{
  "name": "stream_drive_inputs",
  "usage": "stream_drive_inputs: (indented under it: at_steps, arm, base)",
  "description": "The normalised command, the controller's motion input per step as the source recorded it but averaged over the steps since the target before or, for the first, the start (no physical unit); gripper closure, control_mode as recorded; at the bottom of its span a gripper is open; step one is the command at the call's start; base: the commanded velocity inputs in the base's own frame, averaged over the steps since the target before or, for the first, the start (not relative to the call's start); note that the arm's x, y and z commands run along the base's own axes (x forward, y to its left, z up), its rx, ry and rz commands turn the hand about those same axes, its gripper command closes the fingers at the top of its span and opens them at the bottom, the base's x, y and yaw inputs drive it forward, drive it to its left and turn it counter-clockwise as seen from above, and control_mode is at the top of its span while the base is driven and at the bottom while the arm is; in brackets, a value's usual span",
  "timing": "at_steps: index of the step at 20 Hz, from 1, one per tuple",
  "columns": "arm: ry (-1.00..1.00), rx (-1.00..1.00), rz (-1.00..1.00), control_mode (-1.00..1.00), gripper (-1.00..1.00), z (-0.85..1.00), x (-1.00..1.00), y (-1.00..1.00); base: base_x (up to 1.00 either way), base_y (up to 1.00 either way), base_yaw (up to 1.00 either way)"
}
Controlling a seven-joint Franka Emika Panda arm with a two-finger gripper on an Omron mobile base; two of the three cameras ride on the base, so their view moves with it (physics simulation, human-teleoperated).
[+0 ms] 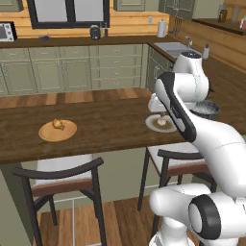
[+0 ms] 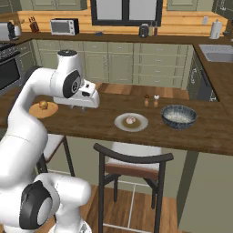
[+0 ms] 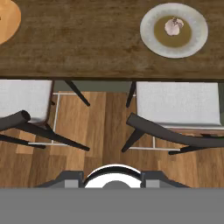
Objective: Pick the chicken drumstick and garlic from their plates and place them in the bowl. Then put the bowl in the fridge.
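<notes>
The hand (image 2: pixel 84 101) hovers above the counter's (image 2: pixel 91 123) near edge; whether it is released or clenched cannot be told. In the hand view, the garlic (image 3: pixel 174 26) sits on its pale plate (image 3: pixel 148 37) at one o'clock, the drumstick's orange plate (image 3: pixel 8 22) at eleven.

no legible text, no labels, no brand marks, no numbers anywhere

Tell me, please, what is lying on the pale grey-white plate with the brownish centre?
A small whitish-cream garlic bulb sits on the brownish centre of the pale grey-white plate. Nothing else lies on it; the patch under the bulb is covered.
</notes>
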Motion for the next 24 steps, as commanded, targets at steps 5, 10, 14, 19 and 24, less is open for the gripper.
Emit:
stream_drive_inputs:
  at_steps: [5, 10, 14, 19, 24]
  arm:
    - [0.00, -0.01, 0.02, -1.00, -1.00, -0.09, -0.55, 0.00]
    - [0.00, -0.05, 0.00, -1.00, -1.00, -0.27, -0.51, -0.30]
    - [0.11, -0.02, -0.04, -1.00, -1.00, -0.25, 0.38, -0.72]
    - [0.19, -0.03, -0.11, -1.00, -1.00, -0.31, 0.94, -0.66]
    - [0.11, 0.00, -0.06, -1.00, -1.00, -0.22, 1.00, -0.39]
  base:
    - [0.00, 0.00, 0.00]
    - [0.00, 0.00, 0.00]
    - [0.00, 0.00, 0.00]
    - [0.00, 0.00, 0.00]
    - [0.00, 0.00, 0.00]
